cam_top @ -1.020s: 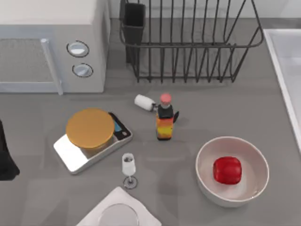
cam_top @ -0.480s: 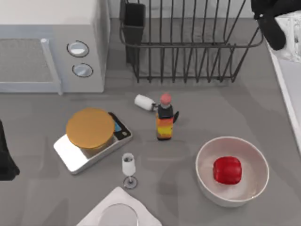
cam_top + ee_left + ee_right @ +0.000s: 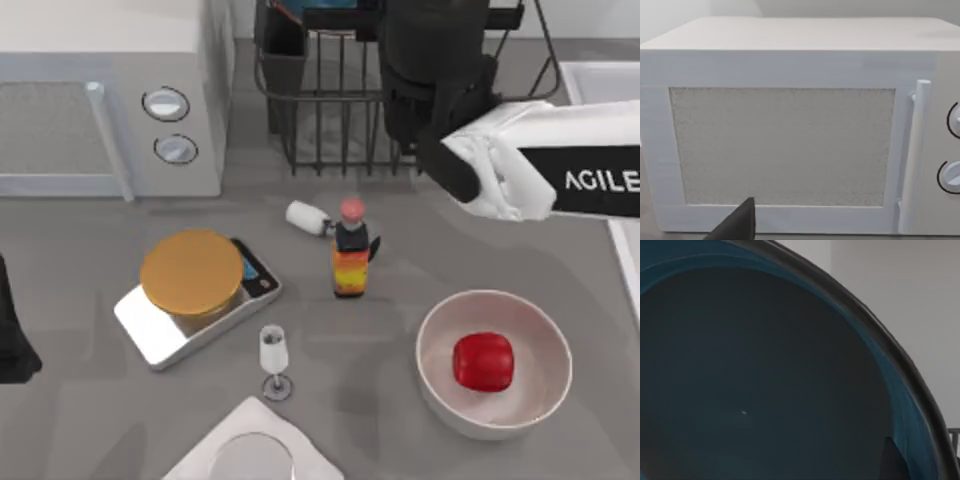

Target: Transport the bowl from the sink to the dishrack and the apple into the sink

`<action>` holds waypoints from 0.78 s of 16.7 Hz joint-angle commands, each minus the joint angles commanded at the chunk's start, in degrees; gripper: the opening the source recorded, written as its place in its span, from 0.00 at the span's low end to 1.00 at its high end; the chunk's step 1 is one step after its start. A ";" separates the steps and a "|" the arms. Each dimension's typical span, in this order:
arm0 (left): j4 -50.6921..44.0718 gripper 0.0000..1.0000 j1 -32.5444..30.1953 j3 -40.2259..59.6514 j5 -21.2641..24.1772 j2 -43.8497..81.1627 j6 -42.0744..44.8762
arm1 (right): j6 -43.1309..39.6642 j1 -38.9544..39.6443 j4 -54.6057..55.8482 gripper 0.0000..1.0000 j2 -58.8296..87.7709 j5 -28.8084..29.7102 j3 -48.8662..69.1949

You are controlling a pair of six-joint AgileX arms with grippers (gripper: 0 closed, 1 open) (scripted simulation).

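Observation:
My right gripper [image 3: 420,40] hangs over the black wire dishrack [image 3: 330,110] at the back of the table, shut on the teal-blue bowl [image 3: 315,8]. Just a sliver of that bowl peeks past the arm at the picture's upper edge. In the right wrist view the bowl's dark teal inside [image 3: 755,380] looms very close. The red apple [image 3: 484,361] lies inside a large white bowl [image 3: 420,350] at the front right. The sink's white rim [image 3: 600,80] runs along the right edge. My left arm [image 3: 10,340] stays parked at the left edge.
A white microwave [image 3: 100,90] stands at the back left and faces the left wrist camera [image 3: 790,125]. Between it and the white bowl are a kitchen scale [image 3: 190,270], a red-capped bottle [image 3: 350,255], a small glass [image 3: 274,355] and a white cylinder [image 3: 305,216].
My right arm has swung in from the sink at the right to above the dishrack, carrying the bowl. The apple and the left arm have not moved.

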 joint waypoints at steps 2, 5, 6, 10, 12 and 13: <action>0.00 1.00 0.00 0.00 0.00 0.00 0.00 | 0.00 0.00 0.00 0.00 0.00 0.00 0.00; 0.00 1.00 0.00 0.00 0.00 0.00 0.00 | 0.00 0.00 0.00 0.00 0.00 0.00 0.00; 0.00 1.00 0.00 0.00 0.00 0.00 0.00 | 0.00 0.00 0.00 0.08 0.00 0.00 0.00; 0.00 1.00 0.00 0.00 0.00 0.00 0.00 | 0.00 0.00 0.00 0.38 0.00 0.00 0.00; 0.00 1.00 0.00 0.00 0.00 0.00 0.00 | 0.00 0.00 0.00 0.53 0.00 0.00 0.00; 0.00 1.00 0.00 0.00 0.00 0.00 0.00 | 0.00 0.00 0.00 0.60 0.00 0.00 0.00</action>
